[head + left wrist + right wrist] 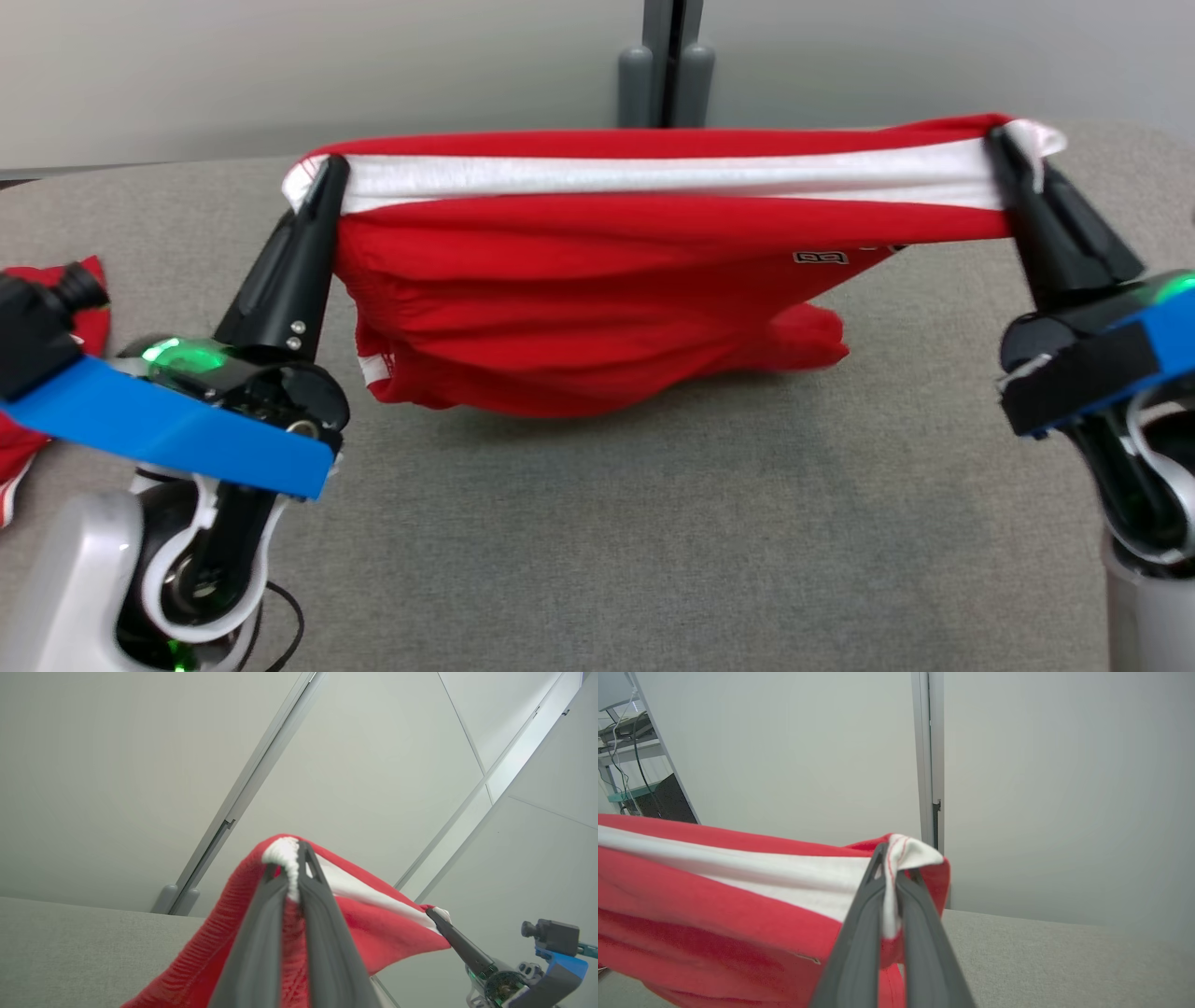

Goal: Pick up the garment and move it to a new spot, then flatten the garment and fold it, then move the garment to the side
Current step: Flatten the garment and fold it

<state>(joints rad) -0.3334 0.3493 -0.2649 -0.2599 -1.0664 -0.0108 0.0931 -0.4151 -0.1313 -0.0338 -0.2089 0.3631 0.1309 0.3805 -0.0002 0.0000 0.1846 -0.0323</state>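
Head view has the red garment strung in the air between both arms, above the far middle of the grey desk. The left gripper is pinched tight on one end of its white band and the right gripper on the other end, so the band runs taut from one to the other. The rest hangs slack below; its lowest folds seem to brush the desk. I judge this the carry to a new spot, with flattening to follow. The next move calls for lowering both ends together, band held taut, so the cloth lies flat. A second red cloth lies at the desk's left edge.
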